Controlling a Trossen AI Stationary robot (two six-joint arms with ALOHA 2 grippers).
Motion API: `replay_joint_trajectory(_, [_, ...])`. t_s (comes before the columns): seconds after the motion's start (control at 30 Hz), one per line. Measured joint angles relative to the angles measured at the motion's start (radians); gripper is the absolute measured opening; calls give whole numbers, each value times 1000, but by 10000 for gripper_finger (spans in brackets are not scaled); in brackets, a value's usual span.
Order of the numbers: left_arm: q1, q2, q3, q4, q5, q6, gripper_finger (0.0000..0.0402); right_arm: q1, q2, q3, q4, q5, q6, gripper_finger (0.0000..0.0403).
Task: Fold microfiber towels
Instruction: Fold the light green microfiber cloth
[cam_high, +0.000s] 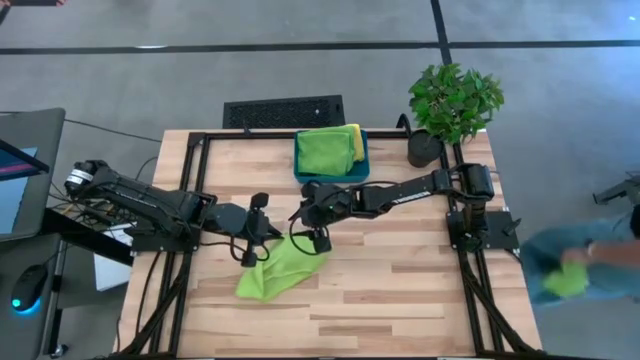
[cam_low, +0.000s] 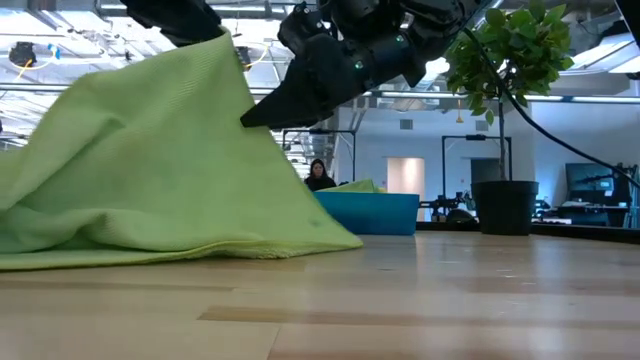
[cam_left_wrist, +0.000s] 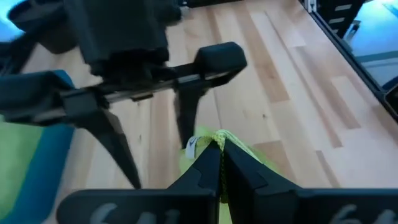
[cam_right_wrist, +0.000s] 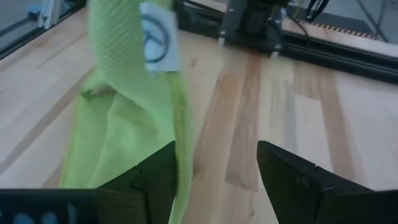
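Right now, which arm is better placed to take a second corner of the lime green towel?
The right: its gripper is open beside the lime green towel, near its raised edge. The left gripper is shut on a corner.

Both my arms are matte black, jointed segments with black cables trailing off the bases, left gripper (cam_high: 254, 230) and right gripper (cam_high: 312, 236) each two dark wedge-shaped fingers on a crossbar.

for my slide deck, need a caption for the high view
Left gripper lifts a lime green towel off the table as the open right gripper closes in.
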Motion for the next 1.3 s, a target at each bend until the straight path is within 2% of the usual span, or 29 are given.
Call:
replay_joint_trajectory(0.23, [0,0,0,4,-66,26,0,5,0,0,-146,-27,1,240])
replay_joint_trajectory(0.47, [0,0,5,0,-76,56,0,12,0,0,-344,-58,68,240])
replay_joint_trajectory(0.7, [0,-1,100,-55,-78,104,0,18,25,-3,-452,-76,129,240])
replay_joint_trajectory(0.93, [0,-1,188,-178,-80,110,0,21,75,1,-510,-77,159,237])
replay_joint_trajectory(1.1, [-1,-1,211,-251,-98,82,0,28,74,0,-535,-74,157,215])
replay_joint_trajectory(1.3, [-1,0,210,-312,-101,35,0,26,57,-1,-545,-76,150,159])
